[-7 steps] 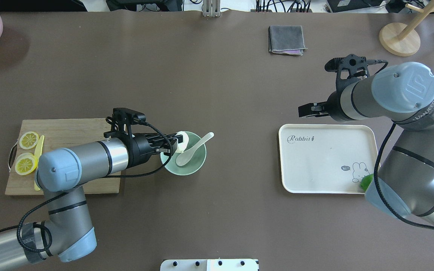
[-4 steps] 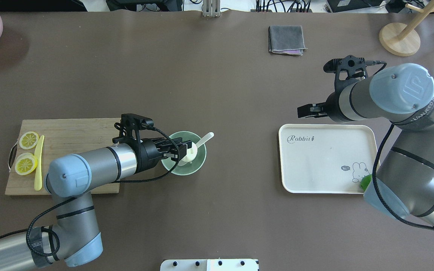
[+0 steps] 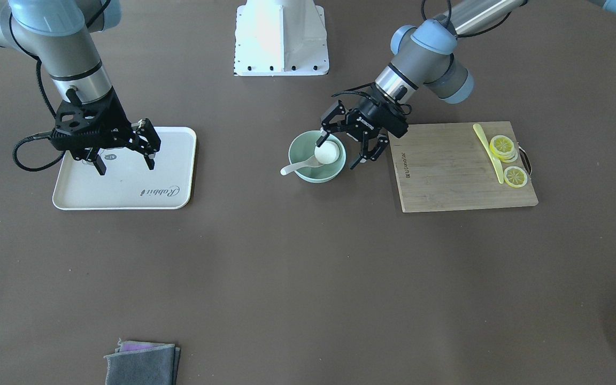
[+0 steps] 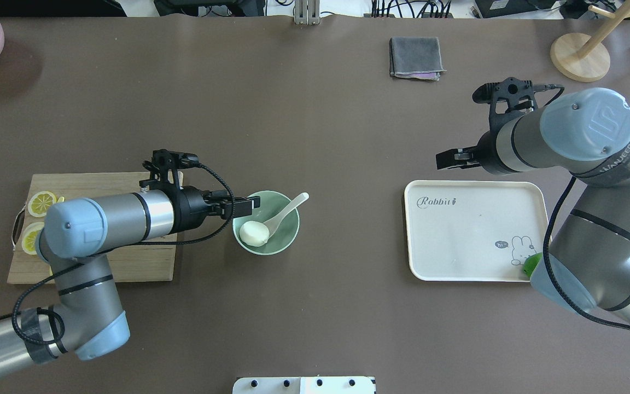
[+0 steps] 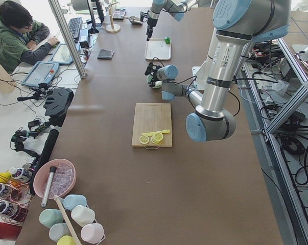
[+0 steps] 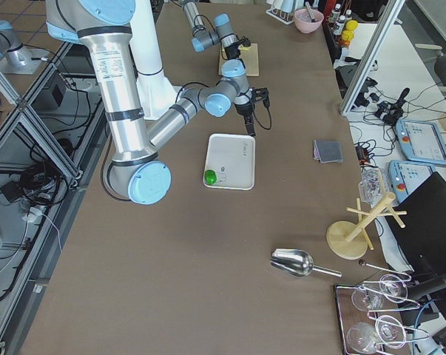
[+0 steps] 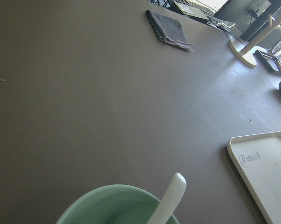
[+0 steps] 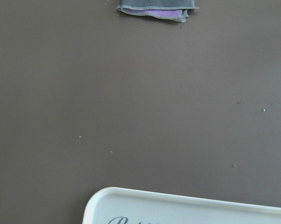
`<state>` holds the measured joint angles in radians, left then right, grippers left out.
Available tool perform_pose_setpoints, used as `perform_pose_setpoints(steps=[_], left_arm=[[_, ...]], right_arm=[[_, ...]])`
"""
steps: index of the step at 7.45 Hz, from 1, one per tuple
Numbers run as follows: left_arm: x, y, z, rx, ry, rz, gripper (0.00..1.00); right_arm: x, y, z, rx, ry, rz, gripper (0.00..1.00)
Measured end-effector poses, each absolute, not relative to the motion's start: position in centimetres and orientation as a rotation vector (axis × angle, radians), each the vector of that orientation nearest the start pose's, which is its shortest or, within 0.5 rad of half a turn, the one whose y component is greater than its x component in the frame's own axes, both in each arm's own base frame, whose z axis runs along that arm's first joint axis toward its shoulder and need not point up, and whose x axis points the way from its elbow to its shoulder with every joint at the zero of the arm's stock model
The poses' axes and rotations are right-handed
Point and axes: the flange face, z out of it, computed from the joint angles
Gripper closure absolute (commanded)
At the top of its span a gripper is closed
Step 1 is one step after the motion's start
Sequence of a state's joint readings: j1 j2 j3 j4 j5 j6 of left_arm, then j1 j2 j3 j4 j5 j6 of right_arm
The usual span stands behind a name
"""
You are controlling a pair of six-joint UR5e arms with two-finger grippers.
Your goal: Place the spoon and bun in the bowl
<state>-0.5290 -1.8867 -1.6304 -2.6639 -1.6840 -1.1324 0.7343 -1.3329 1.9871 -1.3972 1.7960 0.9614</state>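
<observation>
The table holds one bowl (image 4: 286, 236), one spoon (image 4: 287, 210) and one bun (image 4: 254, 233). At the left, one cutting board (image 3: 447, 171) carries two lemon slices (image 3: 515, 176) and one yellow utensil (image 3: 487, 149). One tray (image 4: 473, 235) lies at the right and one folded cloth (image 4: 415, 57) at the far side.

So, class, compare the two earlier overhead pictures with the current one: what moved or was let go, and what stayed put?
The left gripper opened, let go of the bun and drew back toward the cutting board. The bun now lies in the bowl with the spoon. Spoon, bowl and tray stayed put, and the right gripper hardly moved.
</observation>
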Motion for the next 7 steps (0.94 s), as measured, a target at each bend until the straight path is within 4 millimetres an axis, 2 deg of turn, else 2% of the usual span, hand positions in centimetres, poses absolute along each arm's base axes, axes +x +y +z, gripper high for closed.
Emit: perform_pose_setpoints(steps=[1, 2, 3, 5, 7], left_arm=[[41.3, -44.3, 36.6, 0.558, 1.277, 0.073, 0.02], [35.9, -46.6, 40.0, 0.531, 1.223, 0.121, 0.02], [29.8, -48.2, 43.5, 0.517, 1.177, 0.152, 0.02], [17.7, -49.3, 49.7, 0.518, 1.088, 0.229, 0.02], [8.5, -50.3, 53.2, 0.515, 0.986, 0.276, 0.02]], right_arm=[[-31.8, -45.9, 33.9, 0.356, -0.753, -0.013, 0.0], [-29.2, -46.7, 35.6, 0.351, -0.733, -0.046, 0.0], [-25.0, -47.5, 38.3, 0.332, -0.715, -0.078, 0.0], [-14.1, -48.1, 44.8, 0.295, -0.69, -0.125, 0.0], [-4.3, -47.8, 52.0, 0.25, -0.744, -0.195, 0.0]])
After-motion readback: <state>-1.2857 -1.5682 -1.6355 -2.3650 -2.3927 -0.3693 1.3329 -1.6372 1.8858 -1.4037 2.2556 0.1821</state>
